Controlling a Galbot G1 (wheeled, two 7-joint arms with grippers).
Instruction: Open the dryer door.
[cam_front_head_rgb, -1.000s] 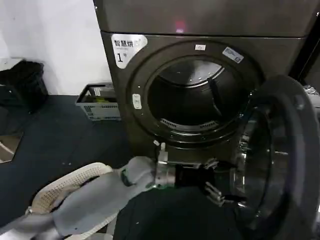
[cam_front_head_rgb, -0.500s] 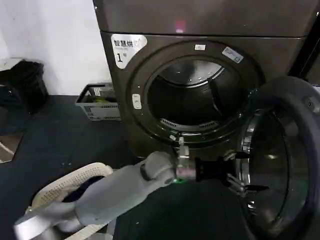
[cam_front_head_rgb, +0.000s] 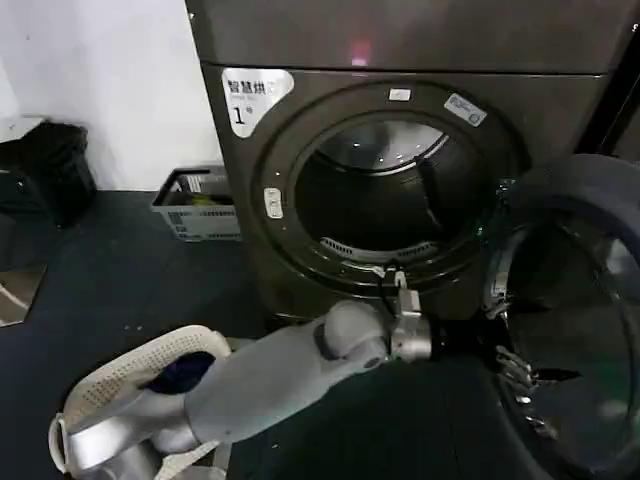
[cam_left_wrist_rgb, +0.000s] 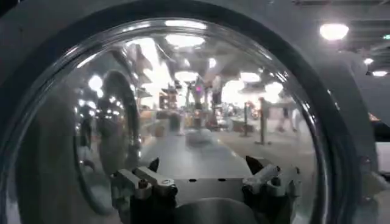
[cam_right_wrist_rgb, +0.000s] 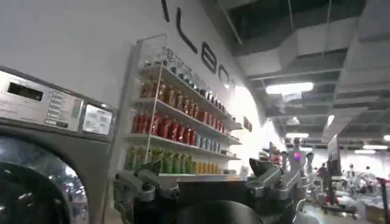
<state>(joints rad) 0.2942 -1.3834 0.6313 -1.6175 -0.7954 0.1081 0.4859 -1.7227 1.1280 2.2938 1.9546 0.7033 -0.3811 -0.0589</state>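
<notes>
The left gripper (cam_front_head_rgb: 528, 392) has travelled further to the robot's right than half a second ago, reaching low across the front of the machine to the inner face of the dryer door (cam_front_head_rgb: 575, 330). Its fingers (cam_left_wrist_rgb: 144, 182) stand spread apart, holding nothing, tips right up against the glass (whether they actually touch it cannot be told). The dryer door has swung wider since the earlier frames: a second ago its thick dark rim faced the camera nearly edge-on, and now the glass bowl is turned more openly, hanging at the right edge of the head view, well clear of the round opening. In the left wrist view the chrome ring (cam_left_wrist_rgb: 73, 73) curves around the tinted glass, which mirrors ceiling lights.

The drum (cam_front_head_rgb: 375, 195) lies open behind the arm, dark, with one paddle visible inside. The white "1" sticker (cam_front_head_rgb: 255, 95) sits at the upper left of the grey-brown front. The left arm (cam_front_head_rgb: 270, 375) crosses in front of the machine's lower panel.

The right gripper (cam_right_wrist_rgb: 213, 182), fingers apart and empty, points toward a neighbouring machine (cam_right_wrist_rgb: 42, 152) and shelves of bottles (cam_right_wrist_rgb: 177, 128).

On the dark floor to the left stand a grey crate (cam_front_head_rgb: 195, 205) holding some yellowish items and, nearer, a white laundry basket (cam_front_head_rgb: 110, 385) with something dark blue inside.
</notes>
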